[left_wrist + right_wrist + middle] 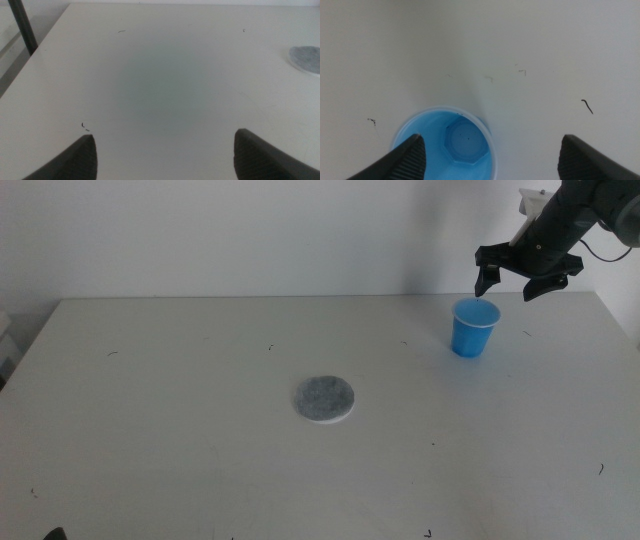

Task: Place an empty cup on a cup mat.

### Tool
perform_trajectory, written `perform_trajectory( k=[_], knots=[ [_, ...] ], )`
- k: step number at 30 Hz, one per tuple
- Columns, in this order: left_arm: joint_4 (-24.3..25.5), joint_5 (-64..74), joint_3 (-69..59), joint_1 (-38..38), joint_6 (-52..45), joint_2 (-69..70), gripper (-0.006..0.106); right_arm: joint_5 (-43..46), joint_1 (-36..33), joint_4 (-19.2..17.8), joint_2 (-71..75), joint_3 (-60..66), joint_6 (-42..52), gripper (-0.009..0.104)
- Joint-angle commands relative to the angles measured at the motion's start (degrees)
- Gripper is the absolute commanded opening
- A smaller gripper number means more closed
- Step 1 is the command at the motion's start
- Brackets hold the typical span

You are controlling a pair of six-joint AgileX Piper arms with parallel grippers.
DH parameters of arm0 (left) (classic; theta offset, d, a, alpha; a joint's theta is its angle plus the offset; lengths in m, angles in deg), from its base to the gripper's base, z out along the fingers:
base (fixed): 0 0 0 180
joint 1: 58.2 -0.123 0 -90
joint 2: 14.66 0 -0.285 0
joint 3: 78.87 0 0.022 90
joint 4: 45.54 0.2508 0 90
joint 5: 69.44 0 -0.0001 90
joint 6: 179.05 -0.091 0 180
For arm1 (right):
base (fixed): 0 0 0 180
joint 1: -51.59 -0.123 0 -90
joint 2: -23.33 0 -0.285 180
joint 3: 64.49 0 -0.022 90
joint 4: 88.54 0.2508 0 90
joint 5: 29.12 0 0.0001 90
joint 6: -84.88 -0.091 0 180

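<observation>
right wrist view shows my right claw (490, 155) spread above the upright cup (445, 145), which sits off toward one jaw, so i'd centre over it, then descend to pinch its wall.

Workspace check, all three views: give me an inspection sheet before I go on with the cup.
Surface: white table, a few small dark specks and scuffs.
Cup: blue, upright, far right of the table, empty in the right wrist view.
Cup mat: flat near the table's middle, bare, well apart from the cup.
Clutter: nothing seen.
Right gripper: open, above the cup and slightly off to its right, not gripping it.
Left gripper: open, low over bare table, holding nothing.
Cables: a thin dark cable by the right arm.
Surroundings: plain white wall behind; dark post beside the table.
</observation>
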Motion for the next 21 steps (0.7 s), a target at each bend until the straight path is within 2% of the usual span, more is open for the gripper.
perform_trajectory(
  k=[1, 11, 14, 20, 21],
  knots=[
    [0.0, -3.8, 0.3, -0.1, 0.6, 0.2, 0.105, 1.9, 0.2, -0.5, 3.3, -2.1, 0.1, 0.065],
    [0.0, -3.8, 0.3, -0.1, 0.6, 0.2, 0.105, 1.8, 0.2, 0.0, -0.4, -2.1, 0.1, 0.048],
    [0.0, -3.8, 0.3, -0.1, 0.6, 0.2, 0.105, 1.9, 0.2, 0.0, -0.4, -2.1, 0.1, 0.036],
    [0.0, -3.8, 0.3, -0.1, 0.6, 0.2, 0.105, 2.5, 0.2, 0.0, -0.6, -2.1, -0.4, 0.001],
    [0.0, -3.8, 0.3, -0.1, 0.6, 0.2, 0.105, 2.5, 0.2, 0.0, -0.6, -2.1, -0.3, -0.001]
  ],
)
